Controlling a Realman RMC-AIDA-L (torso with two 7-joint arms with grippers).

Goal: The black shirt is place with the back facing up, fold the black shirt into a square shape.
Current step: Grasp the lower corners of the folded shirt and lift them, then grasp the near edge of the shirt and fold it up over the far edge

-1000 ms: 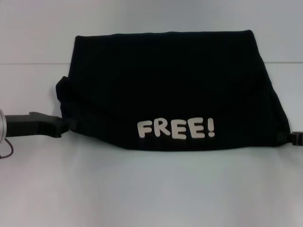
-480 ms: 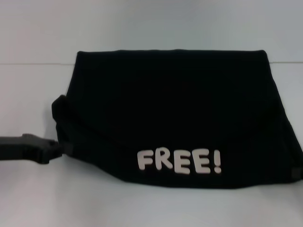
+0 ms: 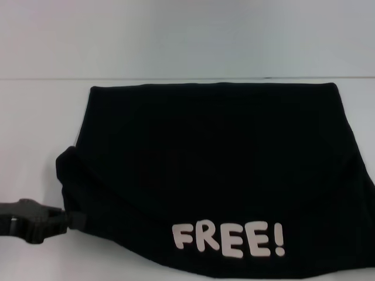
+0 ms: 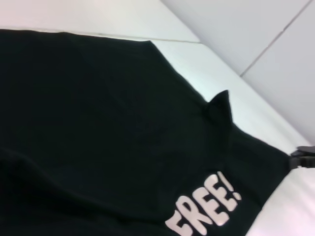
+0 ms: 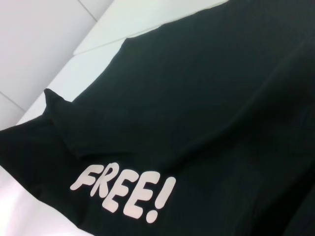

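Holding the black shirt (image 3: 217, 175) by its near-left corner, my left claw (image 3: 64, 219) sits at about eight o'clock in the head view, pinched shut on a bunched fold of cloth. I judge that grip from the fabric gathered at its tip, and the fingers themselves are mostly in view. The shirt lies across the white surface (image 3: 176, 41) with its long axis running from nine to three o'clock, and the cream "FREE!" lettering (image 3: 228, 239) faces up along the near hem at about six o'clock.

My right claw is out of the head view. The left wrist view shows a dark claw (image 4: 304, 158) at the shirt's near-right corner, touching the hem, which I take to be the right one, but I cannot tell whether it is gripping. The shirt's right and near edges are cut off, so how far the fold has travelled is hard to read. The next pull would run toward six o'clock, and I judge both corners need to move evenly.
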